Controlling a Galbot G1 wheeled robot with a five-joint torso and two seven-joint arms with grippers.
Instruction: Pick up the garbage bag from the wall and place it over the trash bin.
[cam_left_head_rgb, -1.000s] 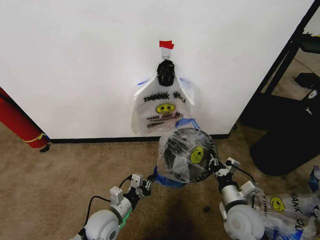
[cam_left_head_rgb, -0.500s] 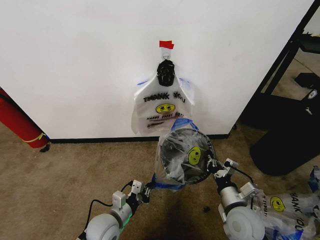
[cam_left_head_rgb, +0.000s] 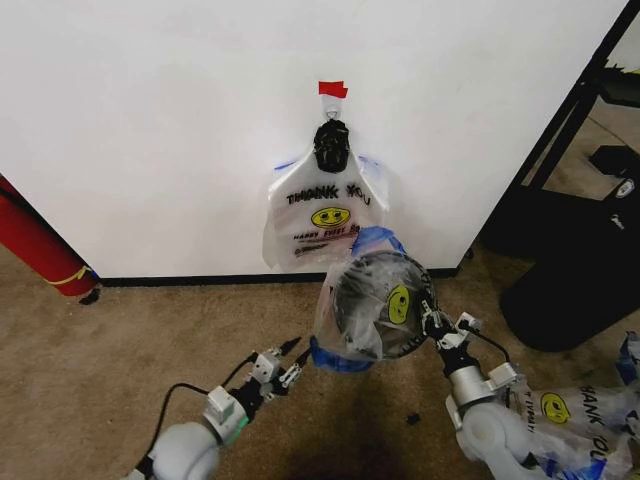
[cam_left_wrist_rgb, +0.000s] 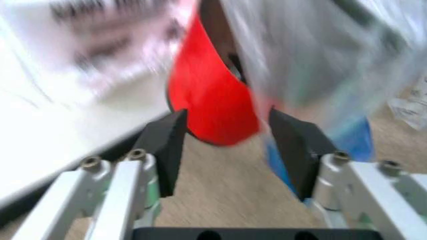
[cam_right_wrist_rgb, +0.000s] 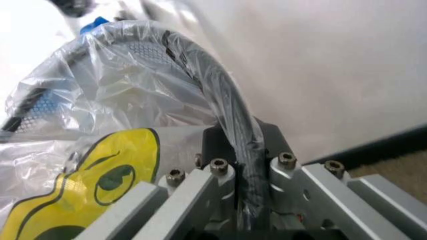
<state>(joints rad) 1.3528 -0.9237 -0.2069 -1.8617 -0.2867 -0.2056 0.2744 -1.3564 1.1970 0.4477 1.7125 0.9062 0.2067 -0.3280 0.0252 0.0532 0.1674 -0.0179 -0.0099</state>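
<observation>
Bin tipped, mouth facing up toward me, bag draped over it.
My right gripper (cam_left_head_rgb: 432, 322) is pinching the trash bin (cam_left_head_rgb: 378, 306) rim through the garbage bag (cam_left_head_rgb: 350, 330); my left gripper (cam_left_head_rgb: 288, 360) is hanging spread beside its red base.

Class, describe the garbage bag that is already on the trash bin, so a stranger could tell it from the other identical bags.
Start at the white wall, where one bag hangs under a red tape piece. Just below is the tipped trash bin. The garbage bag is stretched over its rim, not hanging or lying flat, and the right gripper pinches it there.
</observation>
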